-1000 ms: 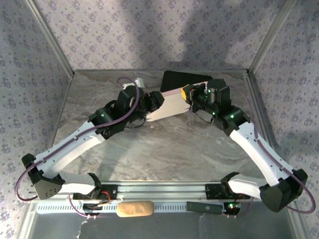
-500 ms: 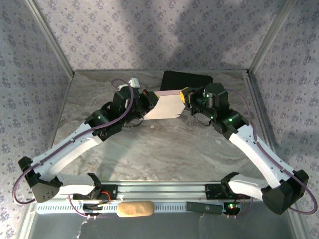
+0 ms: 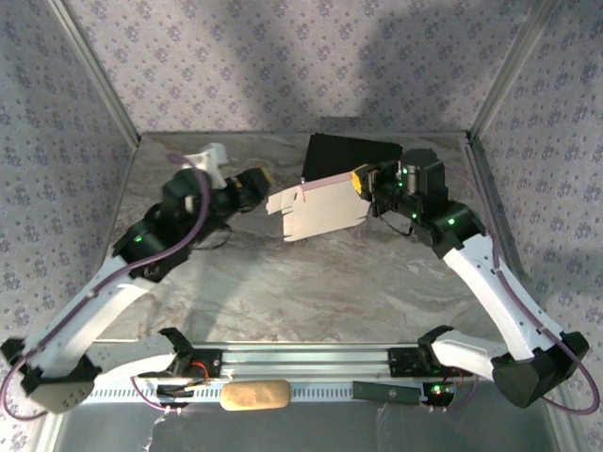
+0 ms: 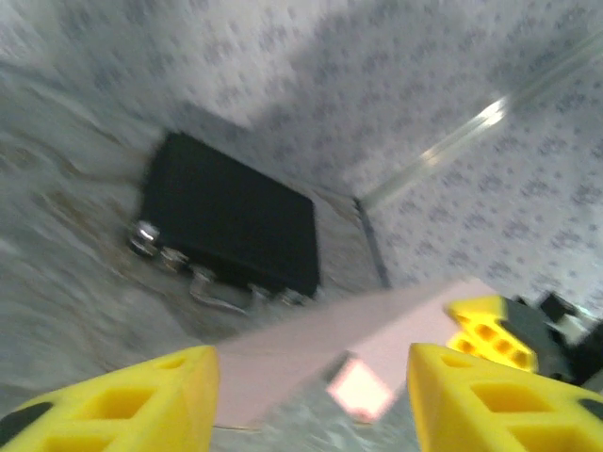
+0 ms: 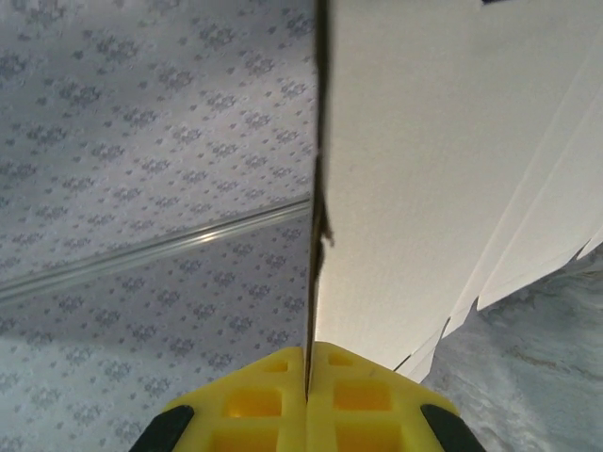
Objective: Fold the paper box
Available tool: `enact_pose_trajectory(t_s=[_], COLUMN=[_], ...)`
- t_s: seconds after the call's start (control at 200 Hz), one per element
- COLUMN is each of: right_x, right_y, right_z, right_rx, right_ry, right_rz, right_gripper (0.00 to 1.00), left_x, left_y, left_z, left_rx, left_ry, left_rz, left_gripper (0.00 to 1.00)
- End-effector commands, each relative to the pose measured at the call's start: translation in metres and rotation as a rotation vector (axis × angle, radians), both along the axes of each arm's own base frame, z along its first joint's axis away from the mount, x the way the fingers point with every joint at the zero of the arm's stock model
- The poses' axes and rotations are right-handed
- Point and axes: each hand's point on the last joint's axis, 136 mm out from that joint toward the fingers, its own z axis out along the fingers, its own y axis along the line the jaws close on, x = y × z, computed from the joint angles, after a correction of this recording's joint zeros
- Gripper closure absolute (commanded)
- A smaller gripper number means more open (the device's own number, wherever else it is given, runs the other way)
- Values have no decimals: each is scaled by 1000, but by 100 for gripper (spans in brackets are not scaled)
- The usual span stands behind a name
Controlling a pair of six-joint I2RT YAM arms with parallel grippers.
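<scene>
Item: paper box (image 3: 318, 209), a thin flat card, pale whitish on the face turned up toward the top camera and pink along its far edge, with straight fold lines, cut slits and a small notched tab on its left side. It was located toward the far middle of the tabletop (image 3: 311, 282), just in front of the black case, tilted, with its right edge pinched in the right claw (image 3: 357, 182). In the right wrist view the two yellow ribbed fingers (image 5: 268, 400) were pressed together on the card's thin edge, and its matt, finely grained whitish face (image 5: 443, 169) ran away from them in stepped layers. The left claw (image 3: 262, 178) sat just left of the card and apart from it. Its blocky yellow fingers (image 4: 141, 400) stood spread, with nothing between them. Past them the card appeared as a smooth pink sheet (image 4: 311, 353). Black case (image 3: 350, 151): rectangular, hard, matt, with rounded metal fittings (image 4: 203, 282) along its near side. Tabletop: grey-beige marbled surface. Enclosure walls (image 3: 283, 66): pale lilac with a small repeated floral print, joined by metal corner rails.
</scene>
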Motion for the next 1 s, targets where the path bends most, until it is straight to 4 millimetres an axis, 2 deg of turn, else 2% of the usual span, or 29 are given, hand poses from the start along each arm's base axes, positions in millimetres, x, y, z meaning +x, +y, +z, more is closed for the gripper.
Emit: enact_pose_trajectory(t_s=[0.0,0.08,0.15,0.275,0.36,0.46,0.66,0.825,0.994], right_x=[-17,-18,-18,-17,-15,-9,-4,0,10], right_y=[-11,-14,-15,-18,-19,-20,-17,-20,-15], right_z=[6,7,7,9,9,4,-9,-19,-20], right_rx=[2,13,25,38,57,86,111,114,130], right_ry=[57,66,75,83,99,138,213,231,249], right_rz=[-9,-12,-18,-34,-42,-53,-46,-74,-61], right_gripper=[100,100,100,100,100,100,100,100,100], left_x=[2,11,19,35,43,50,67,77,80], left_y=[39,44,34,9,-6,-18,-33,-47,-50], left_z=[-57,-94,-116,-137,-140,-151,-174,-178,-182], left_rx=[162,168,154,35,-20,-42,-89,-201,-282], left_ry=[40,46,17,-57,-136,-182,-192,-218,-258], left_rz=[28,2,-52,-161,-223,-270,-301,-334,-336], left_gripper=[55,65,70,74,77,80,79,80,79])
